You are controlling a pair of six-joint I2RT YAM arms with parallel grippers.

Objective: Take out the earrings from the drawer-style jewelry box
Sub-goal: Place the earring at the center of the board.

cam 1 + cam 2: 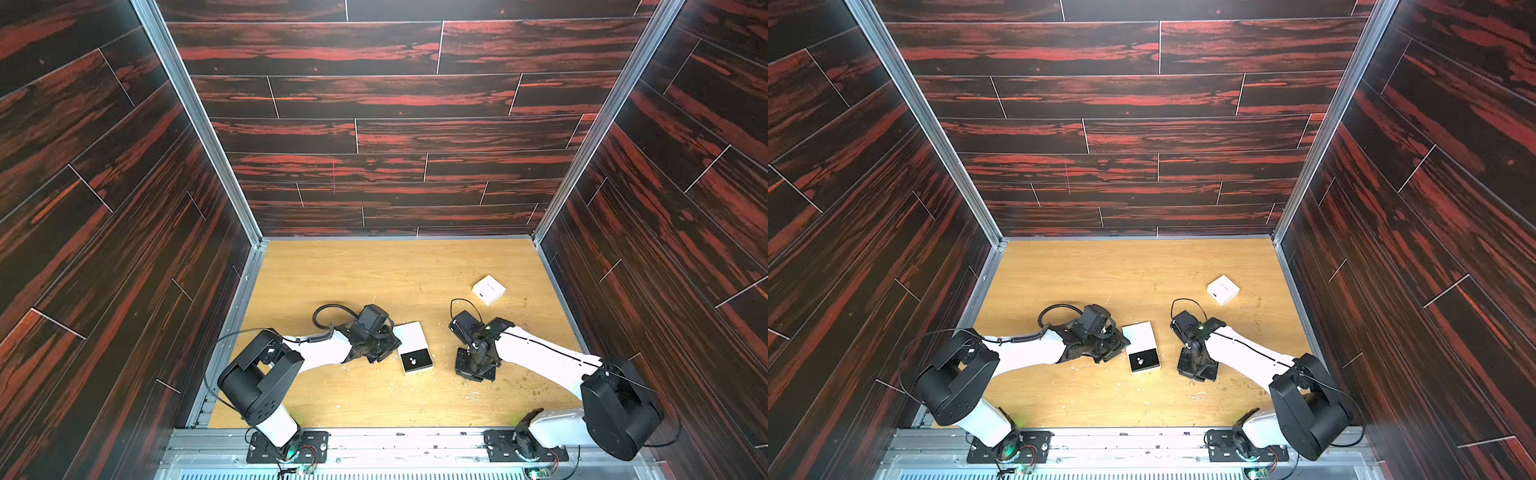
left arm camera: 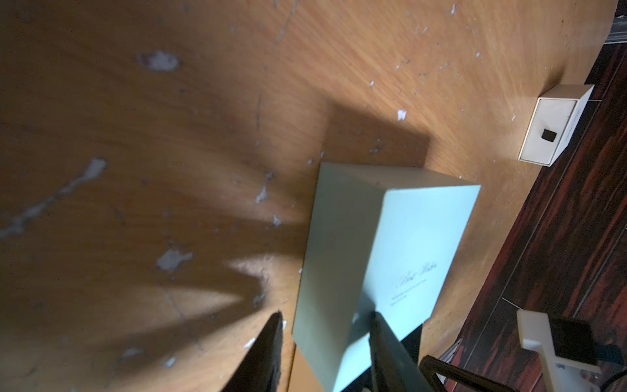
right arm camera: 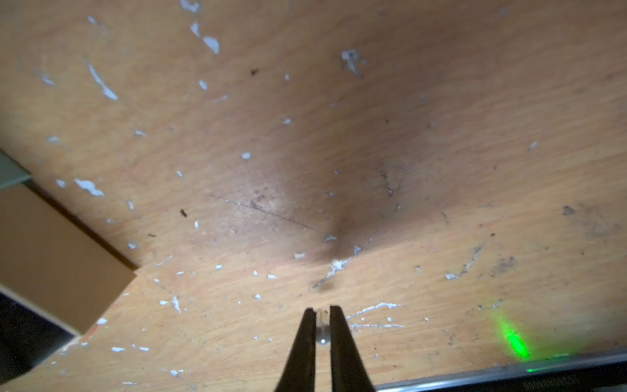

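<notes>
Right wrist view shows the right gripper [image 3: 321, 310] pinching one tiny earring [image 3: 322, 336] near the jewelry box [image 2: 417, 237] the left gripper [image 2: 325, 314] holds, more earrings [image 1: 412, 360] in its drawer [image 1: 422, 355]; a weak pinch could drop it.

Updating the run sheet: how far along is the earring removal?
Done: drawer is pulled out of its sleeve. In hand: right jaws shut on one stud over the table, beside the drawer; left jaws straddle the sleeve. Left: two studs glint in the drawer; the other box looks closed.
</notes>
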